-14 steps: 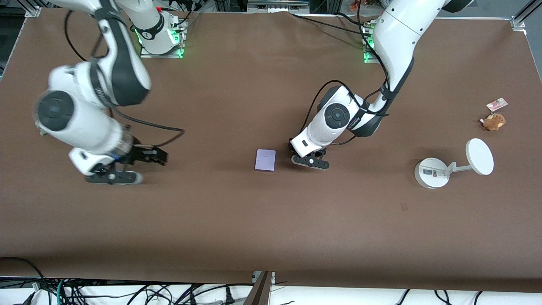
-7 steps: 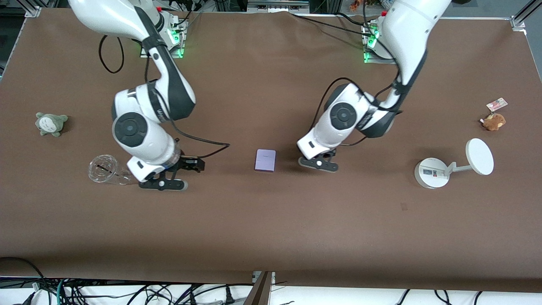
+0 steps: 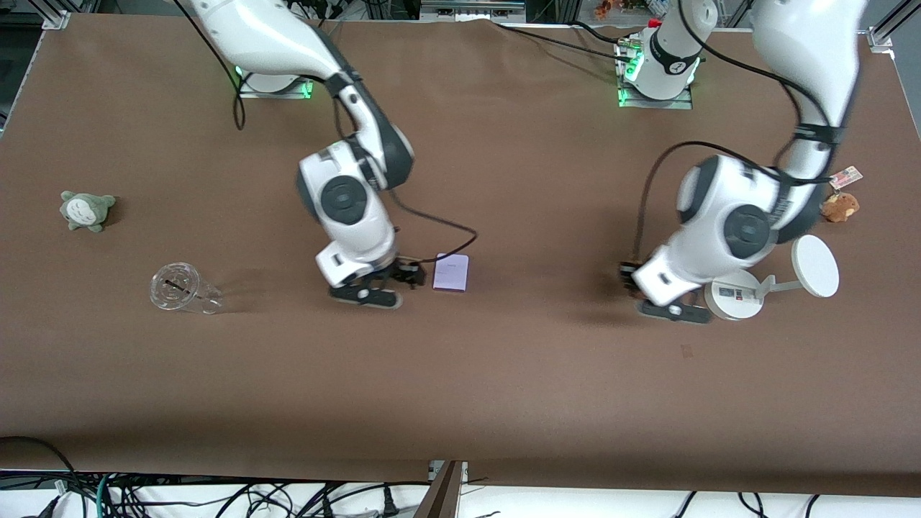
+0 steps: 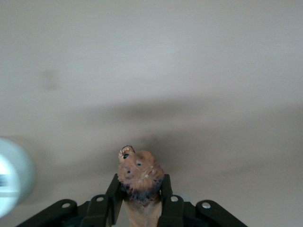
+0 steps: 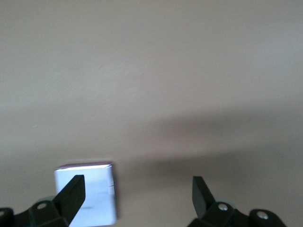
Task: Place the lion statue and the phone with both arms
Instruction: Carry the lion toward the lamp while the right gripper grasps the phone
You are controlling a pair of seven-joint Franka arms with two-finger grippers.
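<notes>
Clearly pinching the lion statue [image 4: 140, 176], head end poking out between the fingers: left gripper [image 4: 141, 201], well above the table [image 3: 460, 374] just beside the white stand [image 3: 732, 293] on the side toward the right arm's end. Spread wide, right gripper [image 5: 137, 193], well above the table just beside the phone [image 3: 451, 273]. Flat on the table, well apart from the stand, toward the right arm's end: phone. Beside the stand, toward the bases, a brown plush toy [image 3: 840, 206].

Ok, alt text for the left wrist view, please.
The left gripper is shut on the lion statue, whose brown head sticks out past the fingers above the bare table. A blurred white stand shows at the picture's edge.
</notes>
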